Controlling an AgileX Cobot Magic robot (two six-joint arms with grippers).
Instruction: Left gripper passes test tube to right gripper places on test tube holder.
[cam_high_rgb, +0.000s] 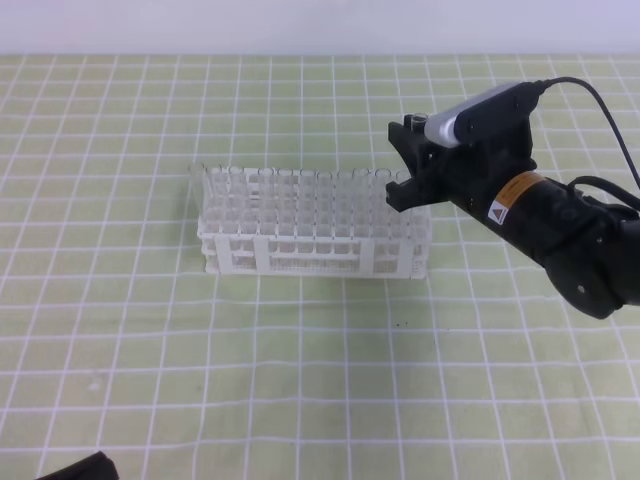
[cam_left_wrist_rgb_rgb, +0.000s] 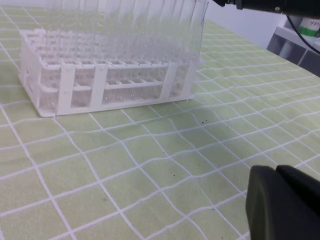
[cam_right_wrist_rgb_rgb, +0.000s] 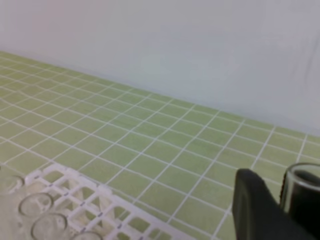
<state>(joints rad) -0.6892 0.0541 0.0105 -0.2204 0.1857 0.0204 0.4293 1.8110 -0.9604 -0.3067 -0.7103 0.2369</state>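
Front of rack (cam_high_rgb: 312, 232): open checked cloth (cam_high_rgb: 300, 370), no objects.
Left of rack: open cloth.
Above rack: tube tops (cam_high_rgb: 290, 180) stand close-packed.
Right end of rack: right gripper (cam_high_rgb: 405, 170) hangs over it.
Behind rack: open cloth up to wall (cam_right_wrist_rgb_rgb: 175, 45).

Bright, even, diffuse light, faint soft shadows beneath the white plastic lattice rack (cam_high_rgb: 310, 235), right wrist view blurred, near fingers defocused

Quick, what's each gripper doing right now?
Left gripper: shut, holding nothing.
Right gripper: shut on the test tube, over the holder.
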